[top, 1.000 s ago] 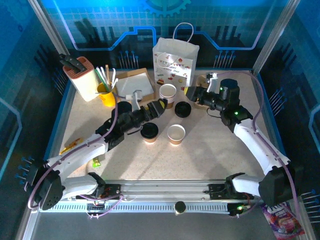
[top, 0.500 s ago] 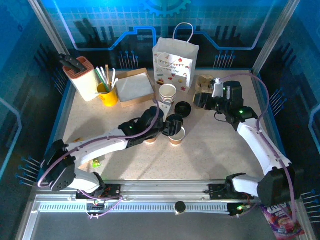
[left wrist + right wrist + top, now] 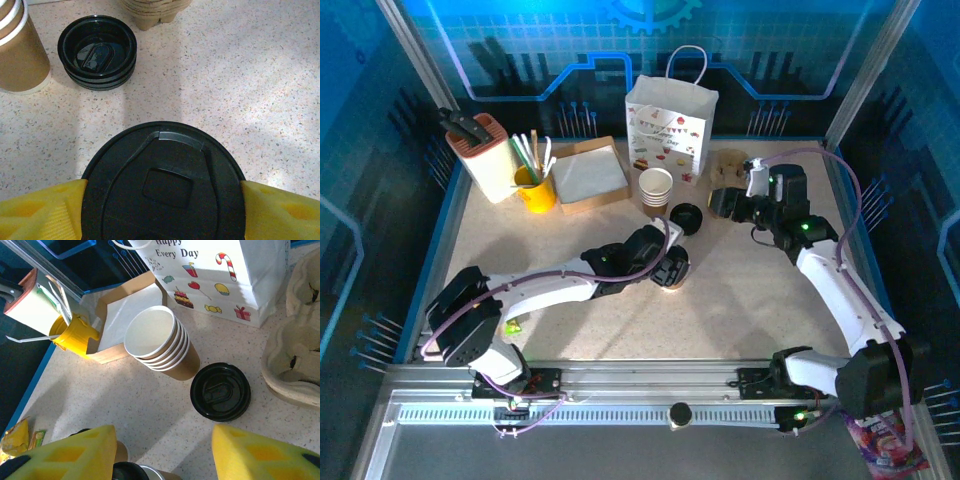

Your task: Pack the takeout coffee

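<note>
Since the earlier frame the left arm has swung right across the counter (image 3: 740, 290), bringing its load over the open cup (image 3: 672, 283) at mid-counter, which is now mostly hidden beneath it. The black lid (image 3: 162, 185) sits pinched by its rim between the yellow fingers (image 3: 40, 212) of the left hand (image 3: 668, 266), top face up and roughly level. Capping looks to be the step in hand. The next move calls for centring the lid on the rim and pressing straight down before letting go.

Just behind lie the spare lids (image 3: 97, 51) and the nested empty cups (image 3: 160, 342). The right hand (image 3: 161, 432) hangs released and empty near the pulp carrier (image 3: 300, 340), with the paper bag (image 3: 670, 125) beyond.
</note>
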Robot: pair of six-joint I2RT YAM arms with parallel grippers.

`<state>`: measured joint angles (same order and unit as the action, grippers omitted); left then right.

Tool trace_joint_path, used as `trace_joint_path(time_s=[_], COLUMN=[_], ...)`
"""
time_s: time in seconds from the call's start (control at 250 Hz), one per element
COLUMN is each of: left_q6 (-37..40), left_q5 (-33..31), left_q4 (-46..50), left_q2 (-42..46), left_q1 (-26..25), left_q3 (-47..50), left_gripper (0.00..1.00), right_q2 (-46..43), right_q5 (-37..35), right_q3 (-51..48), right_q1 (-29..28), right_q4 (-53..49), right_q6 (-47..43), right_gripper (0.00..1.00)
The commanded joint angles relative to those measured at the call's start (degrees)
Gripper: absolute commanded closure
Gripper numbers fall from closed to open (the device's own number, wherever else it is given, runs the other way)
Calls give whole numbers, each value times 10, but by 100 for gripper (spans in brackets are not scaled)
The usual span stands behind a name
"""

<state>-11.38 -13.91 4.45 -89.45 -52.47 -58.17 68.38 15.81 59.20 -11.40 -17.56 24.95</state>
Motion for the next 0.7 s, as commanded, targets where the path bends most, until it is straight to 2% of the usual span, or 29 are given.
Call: trace_joint_path(time_s=[0.0,0.695], left_q6=[20,25], left_q5=[-4,2], left_q4=[-6,-18], left_q2=[-12,-53], left_q1=[-6,-7], left_q3=[-19,-25], left_gripper=[24,20], right_q2=[2,15], right_q5=[3,17], right_q3=[-10,-21], right_q1=[9,6], right_q4=[-5,8], right_q6=[-3,1], right_gripper=[46,45])
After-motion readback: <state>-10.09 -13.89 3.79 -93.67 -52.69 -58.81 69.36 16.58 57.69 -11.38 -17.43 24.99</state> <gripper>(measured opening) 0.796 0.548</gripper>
